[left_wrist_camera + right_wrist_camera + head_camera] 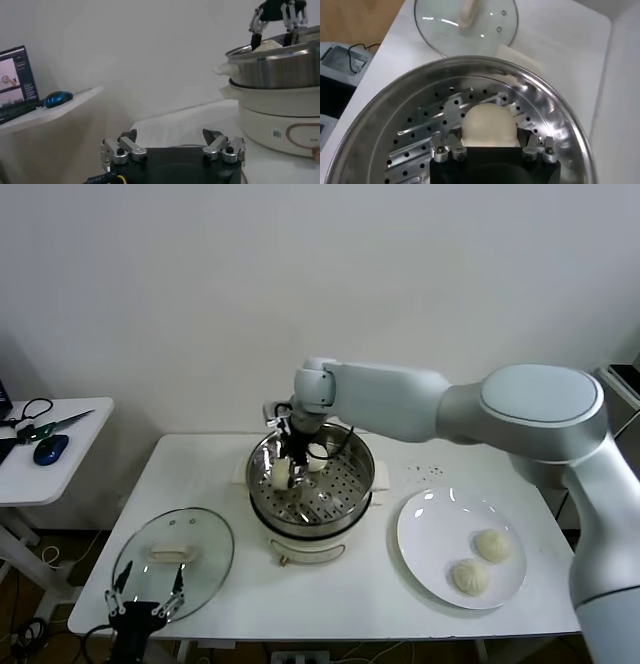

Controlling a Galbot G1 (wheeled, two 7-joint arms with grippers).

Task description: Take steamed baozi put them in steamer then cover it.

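Four steamed baozi show in the head view, all smooth, cream-white and dome-shaped; two lie side by side on the flat white plate (430, 529) at about four o'clock from the steamer, one (491, 545) toward the far edge, the other (469, 576) nearer the front; two more are inside the basket, one (317, 460) resting by the far wall, one (282, 474) between the fingers of the right gripper (289, 467).

There is one steamer (340, 484): a round, shiny stainless-steel basket with a perforated floor, seated on a white pot base with side handles, at the middle of the white table (210, 474).

The right gripper reaches down into the basket at its ten o'clock side; its jaws bracket the bun on both sides, and the right wrist view shows the pale dough (488, 125) filling the gap between them, low over the holed metal.

One cover (175, 559), a round clear glass lid with a metal rim and a white bar handle, lies flat on the table at about eight o'clock from the steamer.

The left gripper (148, 594) hangs at the table's front left edge, just by the lid's near rim, fingers spread wide and holding nothing.
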